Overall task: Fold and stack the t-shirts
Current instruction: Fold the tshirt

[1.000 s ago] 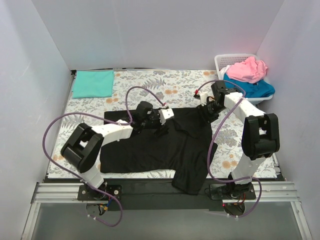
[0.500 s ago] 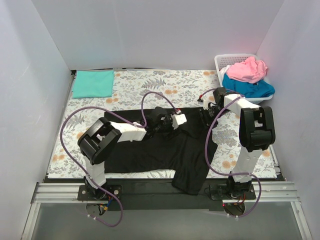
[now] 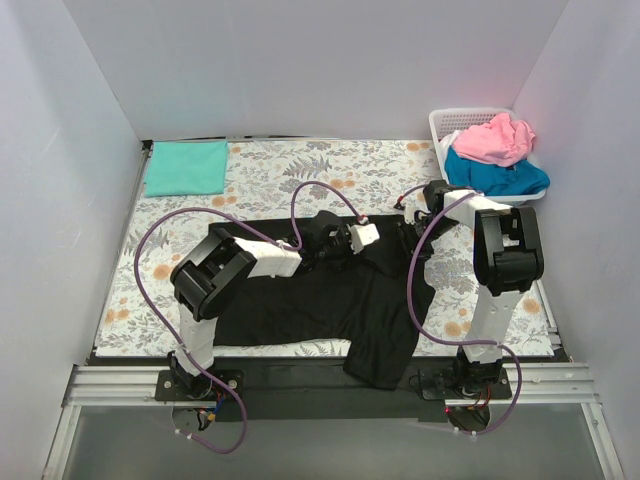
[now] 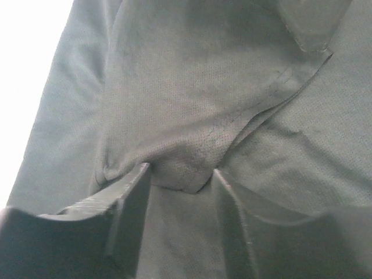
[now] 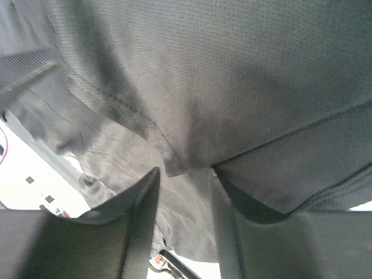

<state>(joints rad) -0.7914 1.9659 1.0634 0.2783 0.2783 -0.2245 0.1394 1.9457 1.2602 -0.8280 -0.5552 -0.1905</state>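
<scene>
At the near edge, part of the black shirt [image 3: 300,300] is seen hanging over the tabletop [image 3: 300,175]. The rest is spread across the middle. Toward its far right side the cloth is about to be gripped at two points close together. A fold lies between the open jaws of the left tool [image 4: 181,174], and a hemmed edge lies between those of the right tool [image 5: 185,171].

The step in hand is judged to be a fold of the black shirt, with the edge still to be gripped before it is carried over the body. For the next move, both tools would need to be closed on the cloth, then moved together at an even height so that the crease stays straight. The overhanging part would then need to be drawn back.

Farther off, the mint shirt [image 3: 186,167] lies folded at the far left. The pink shirt [image 3: 492,138] and blue shirt [image 3: 505,178] are heaped unfolded in the basket [image 3: 470,117] at the far right.
</scene>
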